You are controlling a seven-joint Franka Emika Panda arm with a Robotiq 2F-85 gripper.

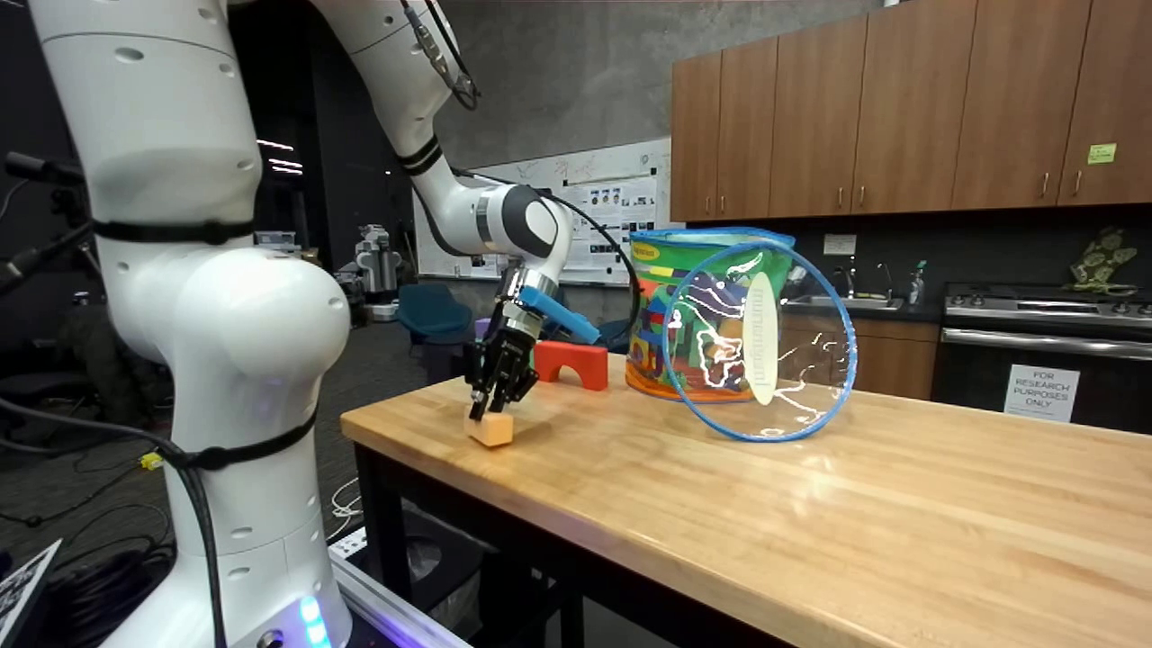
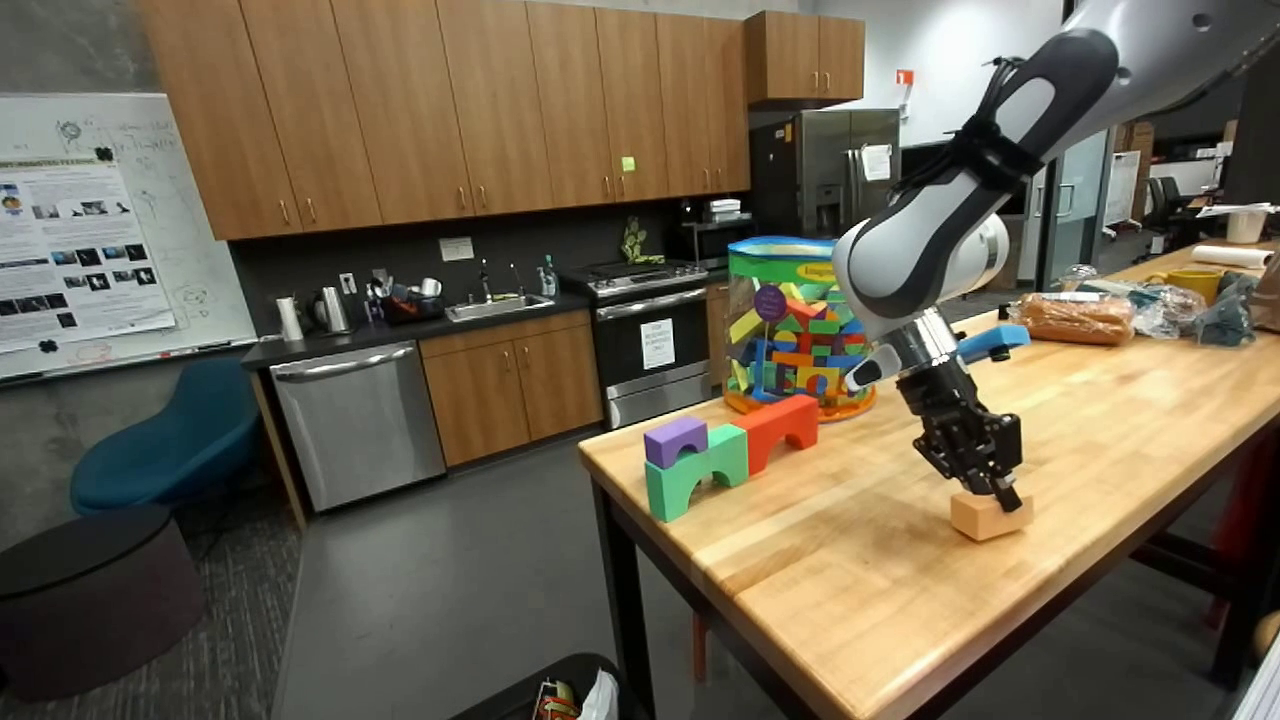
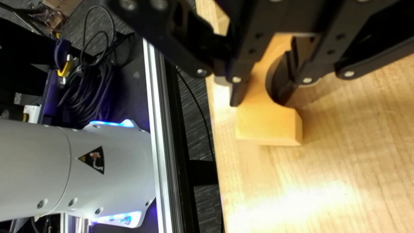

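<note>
While gripper (image 3: 257, 94) stands narrow, closed on 1 orange arch blk (image 3: 266, 124), said blk is at tabletop (image 2: 850, 590) nr edge; resting or just clear, can't tell. Also: 1 grn arch blk (image 2: 732, 450) w/ purple arch blk (image 2: 676, 432) on top; 1 red arch blk (image 2: 780, 425) beside; 1 blue-rimmed tub of blks (image 2: 785, 243).

"FOR RESEARCH PURPOSES ONLY": sheet (image 1: 1041, 393) on oven (image 1: 1111, 396) | "Imaginarium": clear disc (image 1: 761, 338) | warning triangle (image 3: 93, 160): arm base (image 3: 126, 171)
</note>
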